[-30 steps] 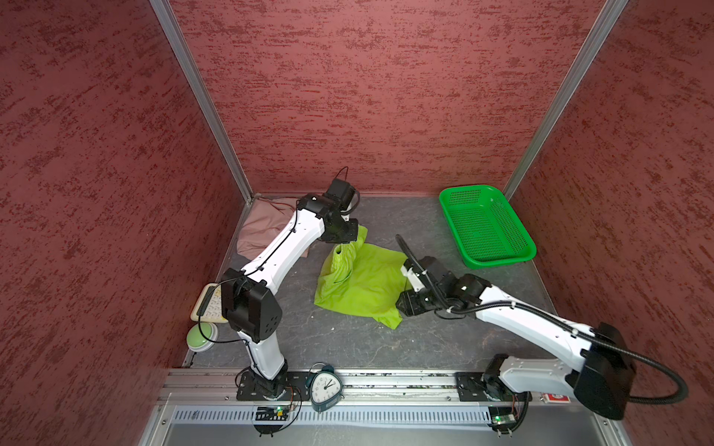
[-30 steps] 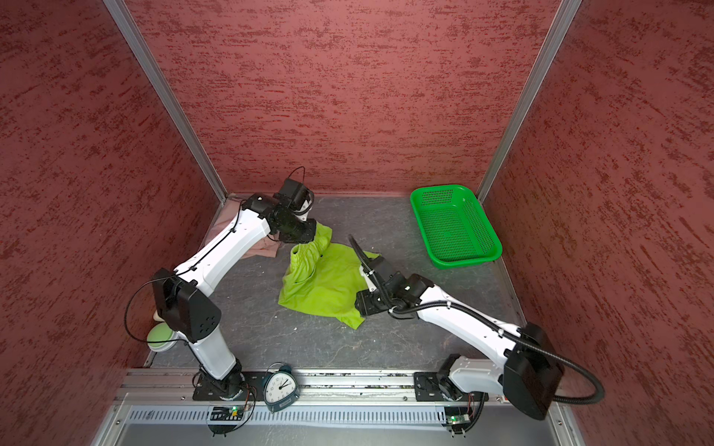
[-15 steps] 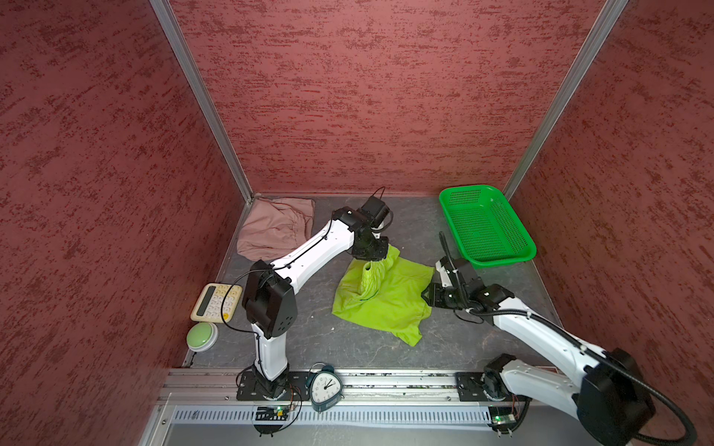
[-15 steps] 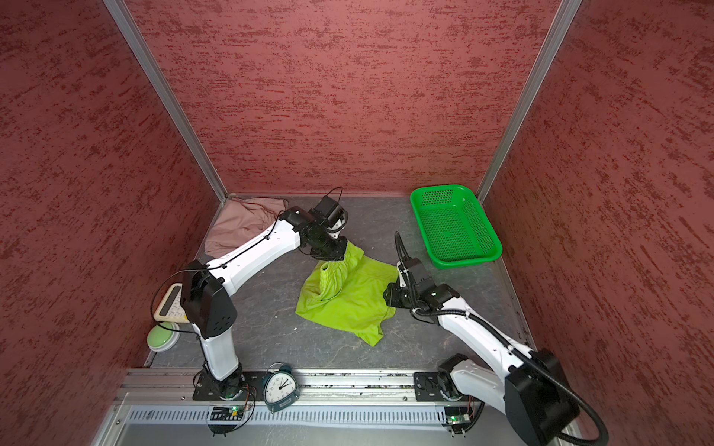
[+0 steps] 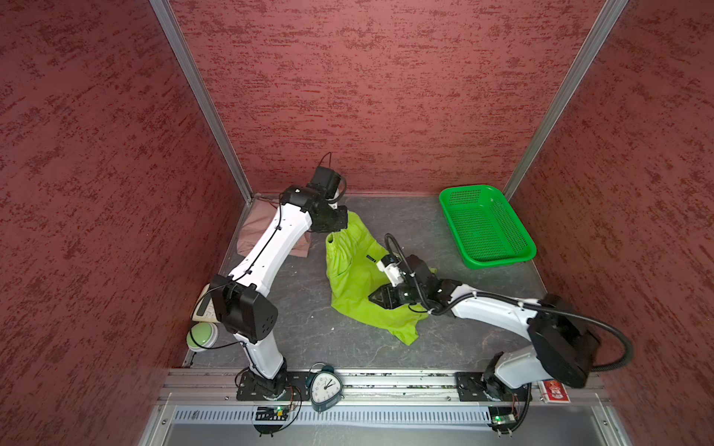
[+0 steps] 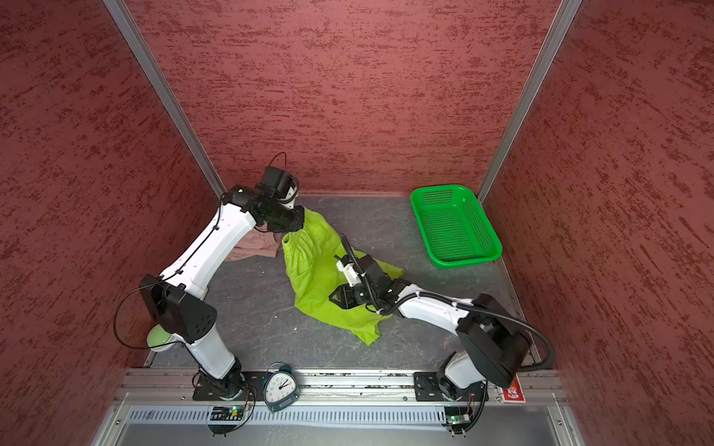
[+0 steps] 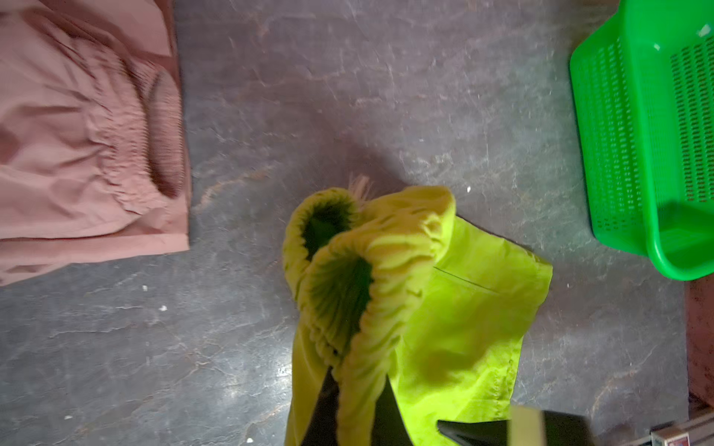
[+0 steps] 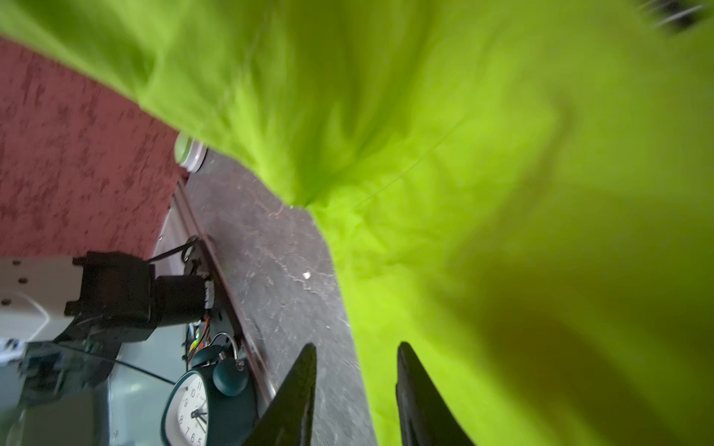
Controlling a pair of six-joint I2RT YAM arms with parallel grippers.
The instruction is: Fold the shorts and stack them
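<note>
The lime green shorts (image 5: 355,278) hang by their gathered waistband from my left gripper (image 5: 335,228), which is shut on that band (image 7: 357,386); the legs trail on the table in both top views (image 6: 320,285). My right gripper (image 5: 376,297) is low over the cloth's middle. Its jaws are open, with bare table and the cloth's edge in the gap (image 8: 357,347). The dusty pink shorts (image 5: 253,231) lie flat in the back left corner, partly behind my left arm, and show again in the left wrist view (image 7: 77,154).
A bright green perforated basket (image 5: 498,262) stands at the back right (image 7: 618,154). An alarm clock (image 5: 326,388) sits on the front rail. A calculator (image 5: 203,307) and a round green button (image 5: 201,336) lie at the front left. Red walls close in three sides.
Both arms swung right with the green shorts half a second ago and have come back left. The right gripper now sits further left, over the cloth.
</note>
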